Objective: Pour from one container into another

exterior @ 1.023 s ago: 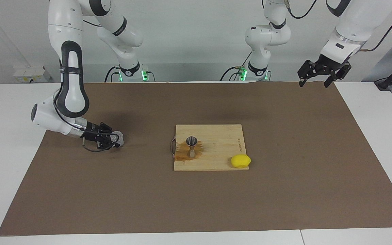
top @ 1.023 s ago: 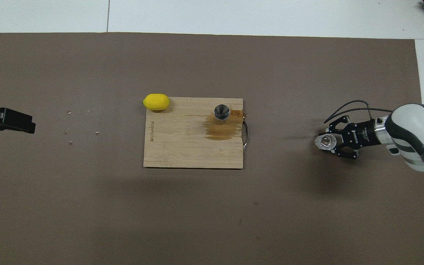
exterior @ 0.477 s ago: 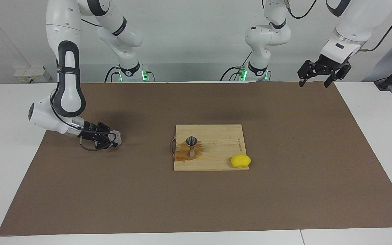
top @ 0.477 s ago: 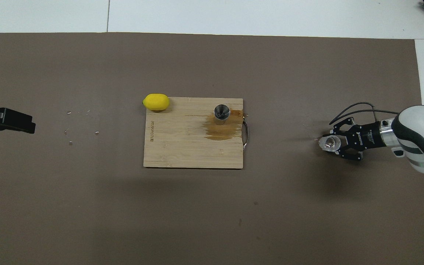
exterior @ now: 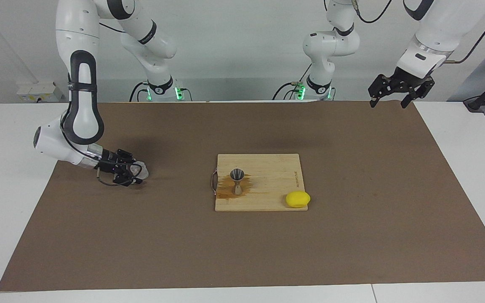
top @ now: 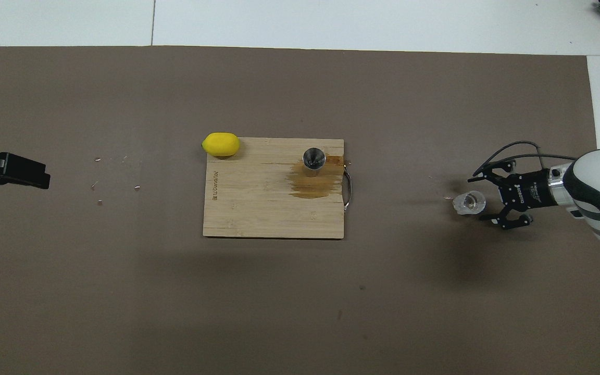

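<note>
While your right gripper [top: 489, 198] stands spread around the glass [top: 469, 202], nothing is pinched.
Its fingers [top: 487, 173] flank the glass on the brown mat [exterior: 352, 252] toward the right arm's end of the table, and you can see the glass standing upright on the mat, apart from both tips. Well apart from it, the jigger [exterior: 237, 181] stands upright on the board [exterior: 276, 168] in a brown spill [top: 313, 185], with a lemon [exterior: 297, 199] at the board's corner. Your left gripper [exterior: 389, 99] waits, fingers spread and holding nothing, over the mat's edge at the left arm's end.
</note>
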### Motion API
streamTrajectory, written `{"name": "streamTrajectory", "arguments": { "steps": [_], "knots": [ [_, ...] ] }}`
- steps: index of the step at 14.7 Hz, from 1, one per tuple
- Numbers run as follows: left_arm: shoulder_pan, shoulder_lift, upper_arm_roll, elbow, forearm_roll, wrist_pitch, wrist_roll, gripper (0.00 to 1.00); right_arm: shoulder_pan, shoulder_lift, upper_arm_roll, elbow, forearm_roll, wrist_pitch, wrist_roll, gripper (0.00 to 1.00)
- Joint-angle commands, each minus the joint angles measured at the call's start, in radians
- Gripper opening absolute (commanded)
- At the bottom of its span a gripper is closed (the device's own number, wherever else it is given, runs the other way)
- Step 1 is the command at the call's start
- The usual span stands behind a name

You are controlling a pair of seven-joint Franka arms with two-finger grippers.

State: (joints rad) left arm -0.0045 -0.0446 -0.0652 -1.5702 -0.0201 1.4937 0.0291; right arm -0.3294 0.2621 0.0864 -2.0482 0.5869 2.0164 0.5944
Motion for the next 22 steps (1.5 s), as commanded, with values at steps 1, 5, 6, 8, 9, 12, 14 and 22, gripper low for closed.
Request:
{"name": "streamTrajectory", "arguments": {
  "steps": [1,5,6,8,9,12,14,22],
  "knots": [
    [0.014,-0.021,-0.008,-0.028,0.012,0.014,0.005,1.0,0.047,-0.122,0.009,-0.023,-0.145,-0.005,-0.013,0.99],
    [0.014,-0.021,-0.008,-0.028,0.012,0.014,0.005,1.0,0.206,-0.199,0.009,-0.02,-0.349,-0.004,-0.013,0.99],
    [0.014,-0.023,-0.008,-0.028,0.012,0.014,0.005,1.0,0.251,-0.21,0.009,-0.02,-0.405,-0.004,-0.013,0.99],
    [0.014,-0.021,-0.008,-0.028,0.012,0.014,0.005,1.0,0.326,-0.224,0.01,-0.018,-0.514,-0.001,-0.016,0.99],
    [0.014,-0.021,-0.008,-0.027,0.012,0.014,0.005,1.0,0.357,-0.233,0.012,-0.01,-0.568,-0.001,-0.042,0.99],
    [0.014,-0.021,-0.008,-0.028,0.012,0.014,0.005,1.0,0.409,-0.25,0.012,0.043,-0.604,-0.031,-0.12,0.99],
    [0.014,-0.021,-0.008,-0.028,0.012,0.013,0.005,1.0,0.411,-0.256,0.013,0.106,-0.627,-0.092,-0.162,0.99],
    [0.014,-0.021,-0.008,-0.028,0.012,0.013,0.005,1.0,0.383,-0.247,0.0,0.431,-0.628,-0.384,-0.234,0.99]
  ]
}}
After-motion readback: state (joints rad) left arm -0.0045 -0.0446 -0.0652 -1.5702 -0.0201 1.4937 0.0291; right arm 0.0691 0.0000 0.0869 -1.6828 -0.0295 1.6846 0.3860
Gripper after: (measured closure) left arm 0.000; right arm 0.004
